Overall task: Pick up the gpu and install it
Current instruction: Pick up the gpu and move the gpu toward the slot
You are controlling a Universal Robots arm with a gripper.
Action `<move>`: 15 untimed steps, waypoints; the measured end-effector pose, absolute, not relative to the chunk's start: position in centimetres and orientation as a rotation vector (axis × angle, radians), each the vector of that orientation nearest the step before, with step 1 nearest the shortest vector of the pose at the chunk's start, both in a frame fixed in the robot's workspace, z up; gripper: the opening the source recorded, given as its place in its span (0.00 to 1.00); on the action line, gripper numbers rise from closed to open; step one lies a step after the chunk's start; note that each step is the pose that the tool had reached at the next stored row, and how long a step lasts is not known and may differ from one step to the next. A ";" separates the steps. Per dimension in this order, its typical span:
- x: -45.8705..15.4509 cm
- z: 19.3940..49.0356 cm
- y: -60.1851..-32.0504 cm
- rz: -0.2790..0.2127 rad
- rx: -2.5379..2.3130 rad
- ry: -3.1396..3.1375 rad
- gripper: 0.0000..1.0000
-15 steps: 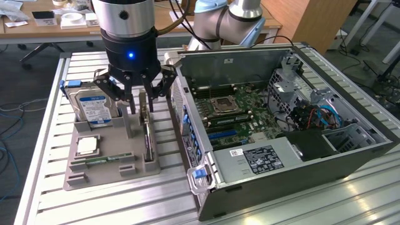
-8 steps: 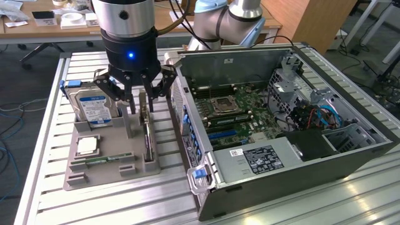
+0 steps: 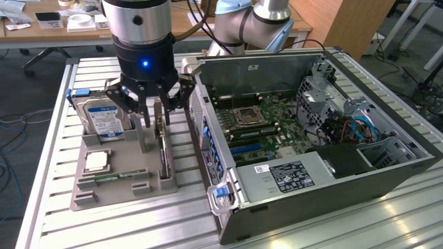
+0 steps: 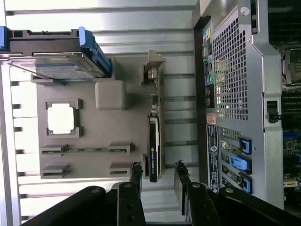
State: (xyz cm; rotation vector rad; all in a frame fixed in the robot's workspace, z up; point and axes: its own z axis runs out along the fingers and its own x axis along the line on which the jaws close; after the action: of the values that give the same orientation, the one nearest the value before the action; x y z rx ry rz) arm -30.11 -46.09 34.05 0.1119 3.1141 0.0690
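On the exterior view, I have the gripper [image 3: 156, 116] hanging low over the grey tray [image 3: 132, 155], which sits on the slatted metal table [image 3: 55, 223] toward the exterior view's left. The jaws are spread apart and nothing is pinched between them. The gpu [image 3: 163, 150] stands on edge in a slot along the tray's right side, just beside the open computer case [image 3: 312, 181]. Its nearer part lies right under the fingertips, and I cannot tell from here whether they touch it. To the left of the gripper, a silver hard drive [image 3: 104, 120] with a blue label stands upright at the tray's far left corner. Nearer to me on the tray I see a square processor chip [image 3: 95, 162] lying flat, and nearer again a slim green memory stick [image 3: 111, 177]. The case fills the exterior view's right, with its side off and the motherboard [image 3: 263, 124] exposed.

On the wrist view, I look straight down past the gripper [image 4: 158, 169]. The two dark fingers [image 4: 136, 175] stand either side of the gpu [image 4: 154, 141], with a gap on each side. The card runs edge-up between the tray [image 4: 94, 136] surface and the case [image 4: 235, 84] rear panel. The hard drive [image 4: 56, 66], chip [image 4: 61, 117] and memory stick [image 4: 84, 150] sit on the tray on the side away from the case.
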 end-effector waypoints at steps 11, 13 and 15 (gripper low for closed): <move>-30.1 33.3 -46.1 0.069 0.112 3.114 0.42; -30.1 33.3 -46.1 0.069 0.112 3.114 0.42; -30.1 33.3 -46.1 0.069 0.112 3.114 0.42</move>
State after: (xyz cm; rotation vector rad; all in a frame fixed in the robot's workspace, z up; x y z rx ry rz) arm -30.10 -46.09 33.34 0.1120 3.1142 0.0690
